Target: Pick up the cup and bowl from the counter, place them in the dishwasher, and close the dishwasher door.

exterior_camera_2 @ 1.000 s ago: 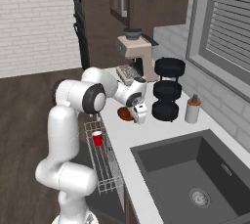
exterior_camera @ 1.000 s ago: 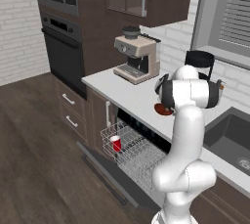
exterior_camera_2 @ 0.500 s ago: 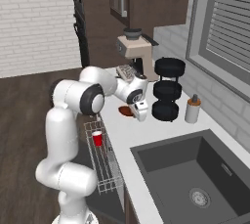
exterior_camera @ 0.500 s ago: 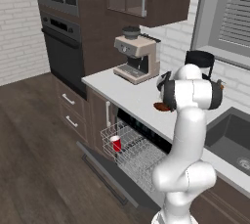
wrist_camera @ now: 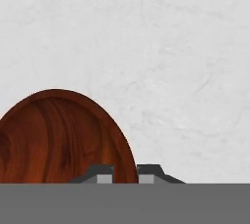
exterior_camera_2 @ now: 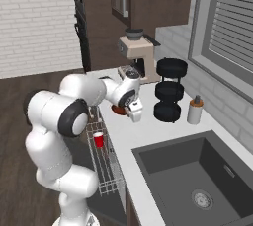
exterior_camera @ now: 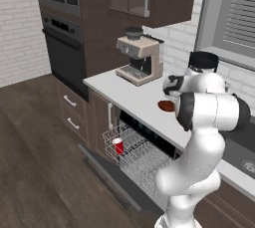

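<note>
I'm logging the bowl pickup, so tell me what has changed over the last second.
The gripper has closed its fingers on the rim of the bowl, one fingertip inside and one outside, and now holds it just above the counter. The arm shifted noticeably. The bowl has left the counter. The cup stays upright in the dishwasher rack, and the dishwasher door stays down.

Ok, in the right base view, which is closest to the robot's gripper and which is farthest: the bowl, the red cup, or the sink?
1. Bowl: just above the counter, right at the gripper.
2. Cup: lower down, in the dishwasher rack.
3. Sink: farthest, at the counter's near end.
</note>
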